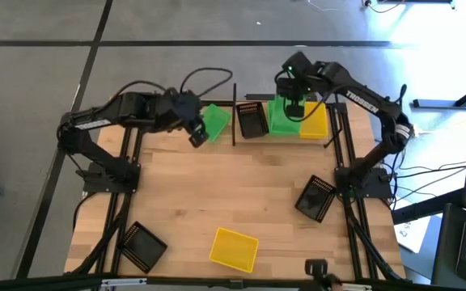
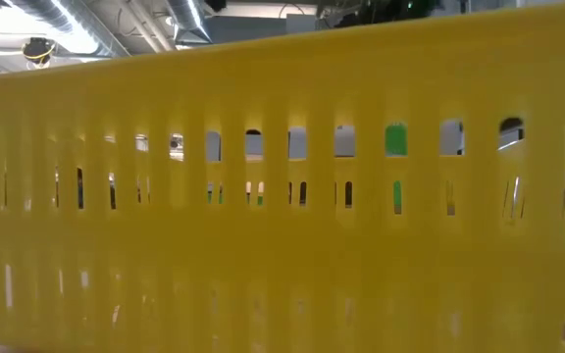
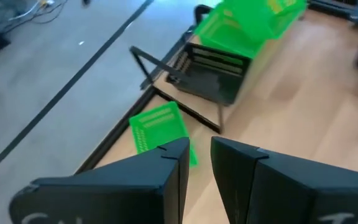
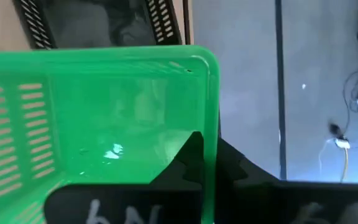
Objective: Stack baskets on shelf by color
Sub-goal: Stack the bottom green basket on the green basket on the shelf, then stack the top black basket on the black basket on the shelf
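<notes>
My right gripper [image 1: 291,105] is shut on a green basket [image 1: 284,119] at the shelf [image 1: 235,121] by the table's far edge, between a black basket [image 1: 252,120] and a yellow basket [image 1: 315,121]. My left gripper [image 1: 196,135] is open by a narrow gap just left of the shelf. Its fingertips [image 3: 199,155] are high above a second green basket [image 3: 159,127], which lies tilted at the far edge. A yellow basket [image 1: 234,248] and two black baskets [image 1: 141,245] [image 1: 315,198] lie on the tabletop. My right gripper holds the green basket by its side wall near a corner [image 4: 210,134], one finger [image 4: 188,158] inside the basket and the other outside. The fingers come from above, pointing down. I cannot tell whether the basket is lifted clear of the shelf.
The shelf's thin black posts [image 3: 160,65] stand close to both grippers. In the low view, the near yellow basket's perforated wall [image 2: 282,196] fills almost the whole picture. The middle of the wooden tabletop [image 1: 233,178] is bare. Cables hang behind the far edge.
</notes>
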`<state>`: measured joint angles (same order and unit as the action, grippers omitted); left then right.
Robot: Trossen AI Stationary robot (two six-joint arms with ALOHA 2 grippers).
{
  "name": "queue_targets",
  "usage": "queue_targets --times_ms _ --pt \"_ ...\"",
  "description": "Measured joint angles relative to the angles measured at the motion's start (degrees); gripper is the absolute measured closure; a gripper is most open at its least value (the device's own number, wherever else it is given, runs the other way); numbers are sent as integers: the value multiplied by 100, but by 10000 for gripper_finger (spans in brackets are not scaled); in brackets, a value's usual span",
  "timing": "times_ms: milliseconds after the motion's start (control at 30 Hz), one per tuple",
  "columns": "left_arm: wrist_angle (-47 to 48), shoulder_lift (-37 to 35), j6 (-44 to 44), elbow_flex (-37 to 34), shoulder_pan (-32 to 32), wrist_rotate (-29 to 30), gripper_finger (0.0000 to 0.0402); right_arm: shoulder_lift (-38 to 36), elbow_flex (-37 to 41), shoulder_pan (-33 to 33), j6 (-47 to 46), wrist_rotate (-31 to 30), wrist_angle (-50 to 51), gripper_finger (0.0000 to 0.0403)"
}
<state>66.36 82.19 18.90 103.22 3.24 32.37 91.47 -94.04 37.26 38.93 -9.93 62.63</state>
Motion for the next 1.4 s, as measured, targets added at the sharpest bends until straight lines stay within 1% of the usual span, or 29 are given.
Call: queue_targets --times_ms 100,133,333,467,567,733,933,1033,1100,1167,1233,1333,1400 --pt "3 60 2 -7 275 -6 343 222 0 277 355 461 -52 403" --pt "-13 87 2 0 337 2 343 316 0 341 446 528 -71 403" --pt "-48 355 0 -2 672 -94 343 821 2 525 890 505 -214 403" --pt "-52 504 0 -3 828 -376 343 987 2 554 1118 511 -253 403" --pt "-59 565 0 -9 892 -413 343 1051 2 554 1176 460 -288 401" --pt "-69 571 -2 -9 951 -413 343 1085 2 554 1376 355 -258 381" --pt "-75 571 -7 -9 950 -415 343 1085 4 554 1406 260 -301 341" --pt "-76 570 -13 -9 951 -415 343 1085 4 484 1412 32 -344 322" --pt "-76 571 -15 -9 951 -415 343 1085 4 416 1412 -258 -367 313" --pt "-76 569 -15 -9 951 -415 343 1085 4 336 1409 -603 -379 310" --pt "-74 569 -14 -9 951 -405 343 1037 11 251 1363 -734 -375 310" --pt "-29 569 -4 -9 1000 -404 343 825 11 110 1027 -584 -371 314" --pt "49 569 36 -9 1042 -401 343 620 11 -19 616 -478 -361 317"
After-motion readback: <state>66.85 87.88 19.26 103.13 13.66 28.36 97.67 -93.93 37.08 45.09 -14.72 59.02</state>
